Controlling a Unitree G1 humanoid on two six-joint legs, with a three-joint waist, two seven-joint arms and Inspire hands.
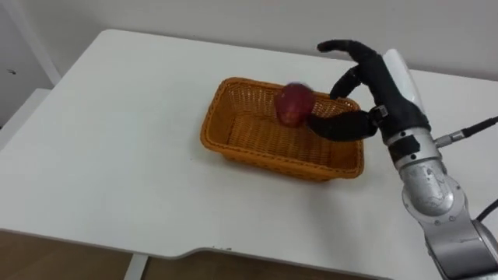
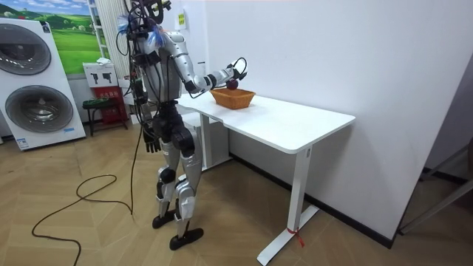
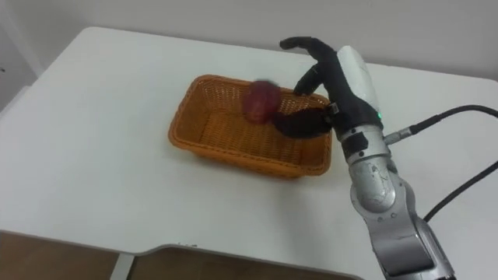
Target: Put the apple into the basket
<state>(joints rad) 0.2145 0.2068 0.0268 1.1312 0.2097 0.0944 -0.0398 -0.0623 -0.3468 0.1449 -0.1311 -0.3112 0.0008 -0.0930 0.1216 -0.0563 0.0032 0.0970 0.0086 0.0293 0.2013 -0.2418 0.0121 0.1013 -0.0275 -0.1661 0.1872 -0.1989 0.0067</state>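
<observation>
The white surface [image 1: 117,132] is wide and flat, with round corners. One thing sits right on it: an orange woven basket [image 1: 264,154]. The basket is just under the fingers [image 1: 342,48] of the right hand [image 1: 385,89] and reaches out to their left. Bare surface spreads far to the left of the fingers. It stands on white legs on a wooden floor [image 2: 96,247].

The basket [image 1: 272,159] is rough woven wicker, the table [image 1: 117,148] smooth matt white, the hand [image 1: 375,78] matt black.
</observation>
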